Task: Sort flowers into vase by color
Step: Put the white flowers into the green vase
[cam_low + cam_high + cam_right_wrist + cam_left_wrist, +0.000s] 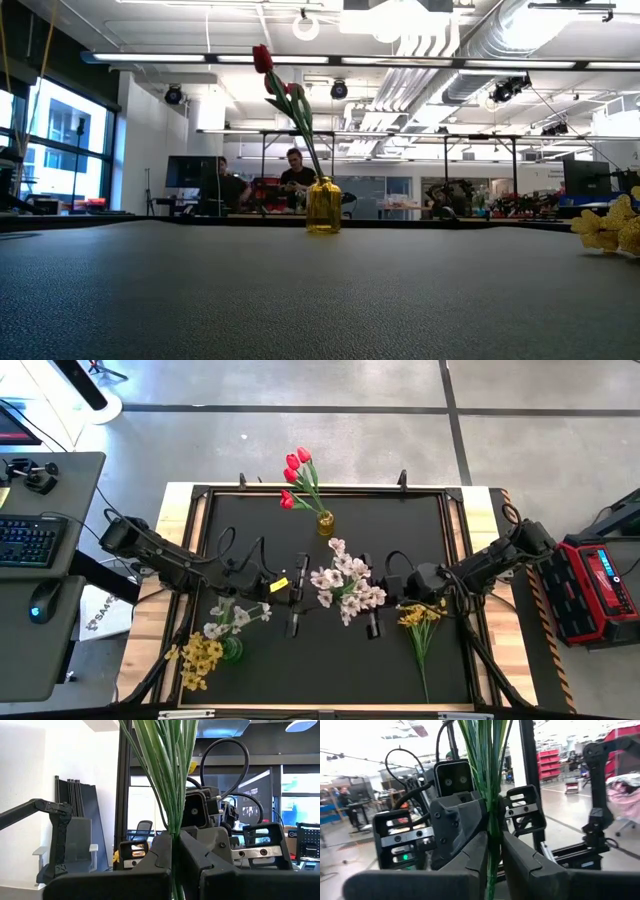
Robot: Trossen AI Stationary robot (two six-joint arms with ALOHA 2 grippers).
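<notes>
Green stems (490, 795) clamped in left pincer (492, 865); white spray (345, 585) held mid-counter. Right pincer (175, 865) clamped on same bunch. Handover step judged; next needs one release.

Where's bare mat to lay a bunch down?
Free: the far left corner beside the red tulips, and the far right corner. Crowded: mid-mat, where left tool and right tool grip the pale blossoms.

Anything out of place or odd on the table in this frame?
One mix-up: the green vase holds yellow blossoms and white blossoms together. The red tulips stand alone in the yellow vase. Both grippers clamp one bunch of green stems between them.
</notes>
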